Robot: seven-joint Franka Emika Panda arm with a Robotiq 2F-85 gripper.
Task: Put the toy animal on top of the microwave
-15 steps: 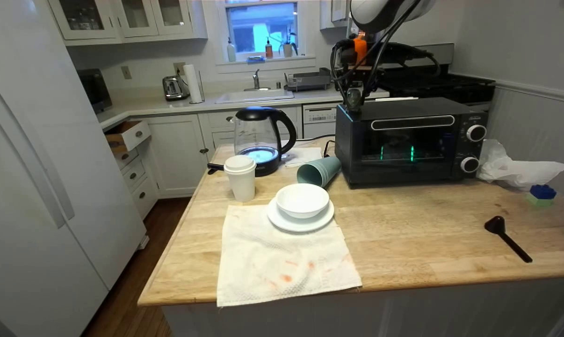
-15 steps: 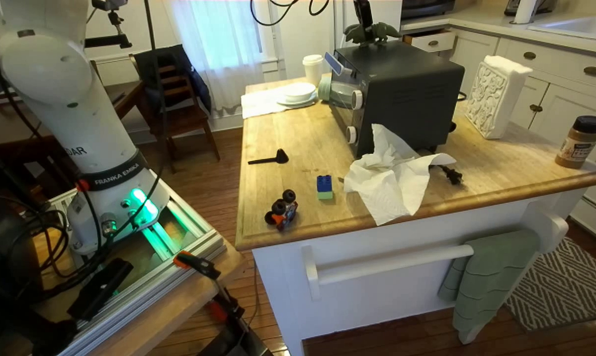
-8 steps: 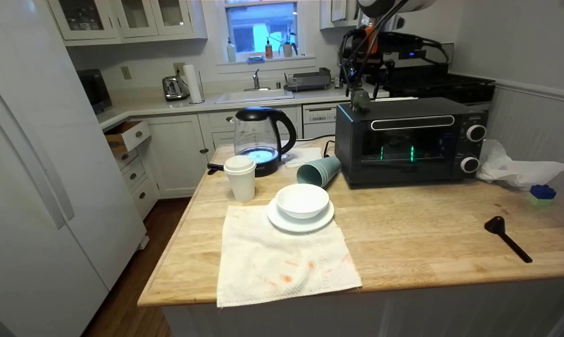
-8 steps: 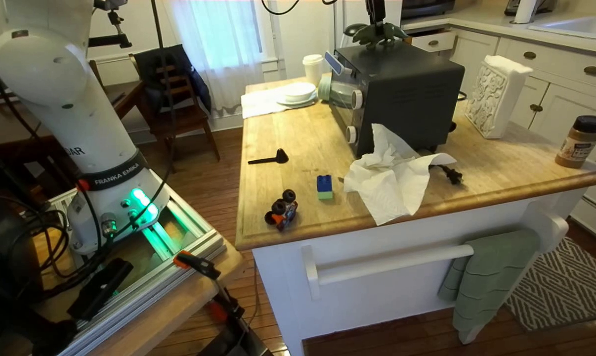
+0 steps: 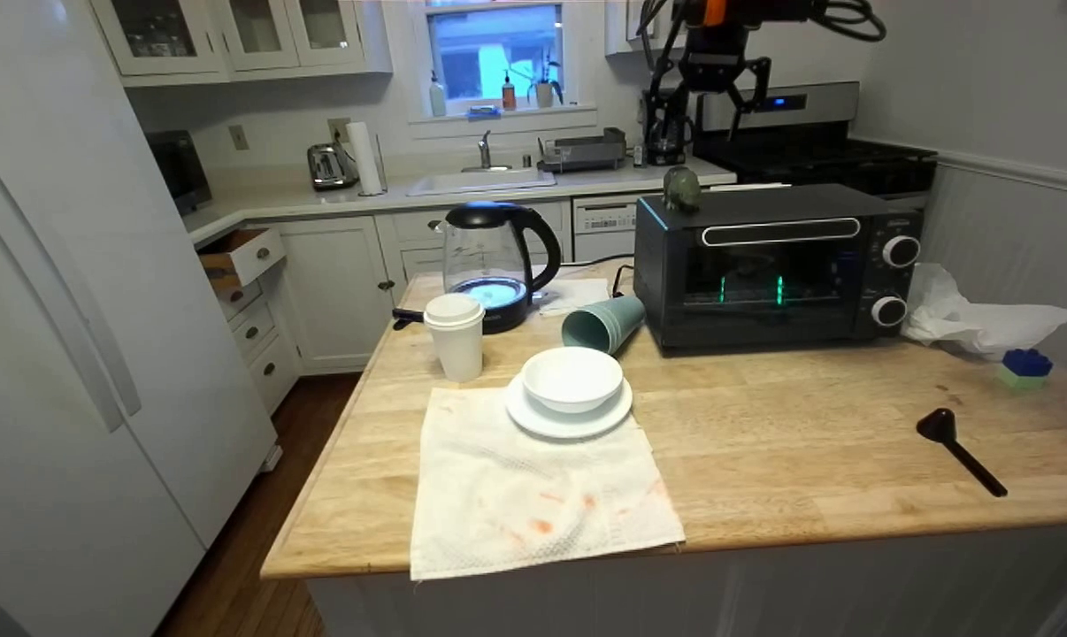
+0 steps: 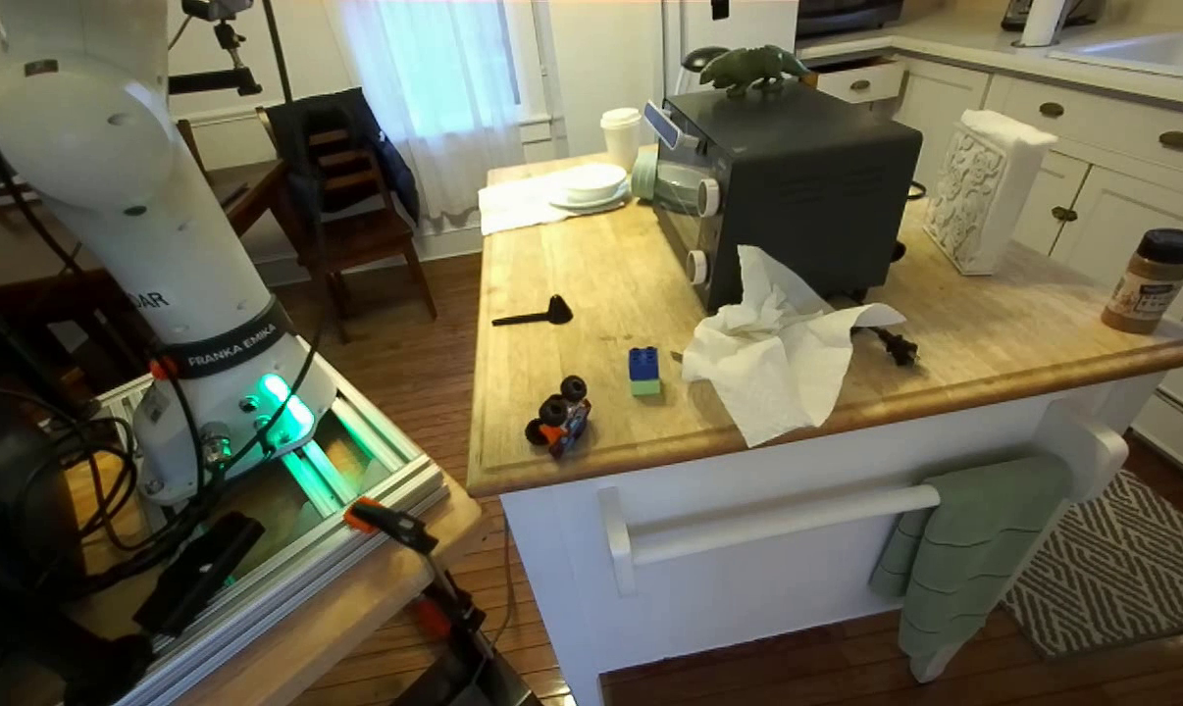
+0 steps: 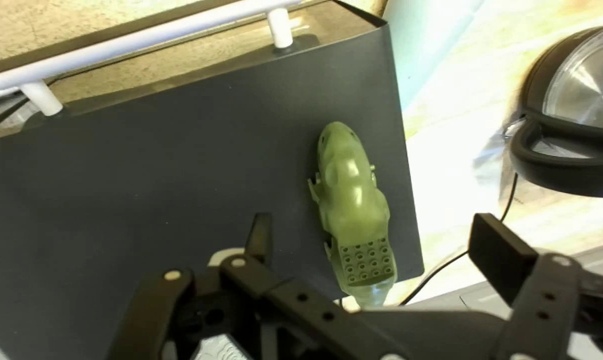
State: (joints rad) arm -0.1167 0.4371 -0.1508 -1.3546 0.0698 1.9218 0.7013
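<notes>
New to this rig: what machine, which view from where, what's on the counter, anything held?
It's a white jointed robot arm ending in a black two-fingered gripper. Two views come from cameras outside it; the close-up is from its wrist, looking down. The light wooden counter holds, among other things, a black boxy microwave with silver knobs, a black-handled glass kettle, a white lidded cup, and a white bowl on a white plate. Nothing is held: the gripper is open above the olive-green toy animal, which stands on the microwave.
</notes>
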